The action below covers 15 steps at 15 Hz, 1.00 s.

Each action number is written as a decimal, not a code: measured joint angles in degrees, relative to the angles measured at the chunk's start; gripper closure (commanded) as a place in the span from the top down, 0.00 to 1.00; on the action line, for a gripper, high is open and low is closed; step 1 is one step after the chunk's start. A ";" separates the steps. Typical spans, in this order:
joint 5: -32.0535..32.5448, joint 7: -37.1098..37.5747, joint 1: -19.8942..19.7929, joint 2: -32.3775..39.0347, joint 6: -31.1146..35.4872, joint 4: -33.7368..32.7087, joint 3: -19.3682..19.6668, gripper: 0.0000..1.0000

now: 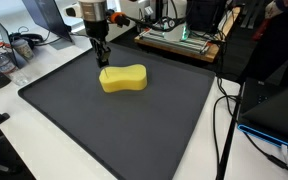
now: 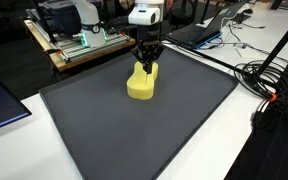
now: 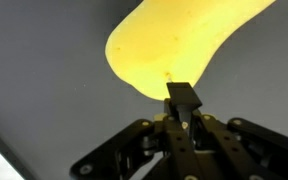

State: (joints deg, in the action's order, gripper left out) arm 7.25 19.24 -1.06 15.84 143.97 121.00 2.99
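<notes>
While closed on a thin object, gripper (image 3: 181, 92) tips above yellow sponge (image 3: 184, 40)

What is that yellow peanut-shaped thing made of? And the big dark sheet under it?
The yellow thing looks like soft foam, probably a sponge: matte, rounded edges, finely speckled in the wrist view. The dark sheet seems to be rubber or foam matting: flat, dull grey-black, no shine; I cannot tell which.
</notes>
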 measured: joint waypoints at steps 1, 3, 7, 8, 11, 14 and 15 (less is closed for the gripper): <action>0.00 0.25 0.32 0.44 0.01 -0.12 0.33 0.03; 0.00 0.64 1.03 1.05 0.02 -0.27 0.74 0.03; 0.00 0.89 1.86 1.55 0.02 -0.38 1.13 0.03; 0.00 0.90 1.99 1.58 0.02 -0.39 1.26 0.03; 0.00 0.98 2.18 1.65 0.02 -0.39 1.55 0.03; 0.00 1.00 2.19 1.65 -0.03 -0.54 1.71 0.03; -0.04 1.00 2.19 1.60 -0.10 -0.63 1.75 0.03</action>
State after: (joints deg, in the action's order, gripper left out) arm 7.21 20.25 1.12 17.44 143.86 120.37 4.73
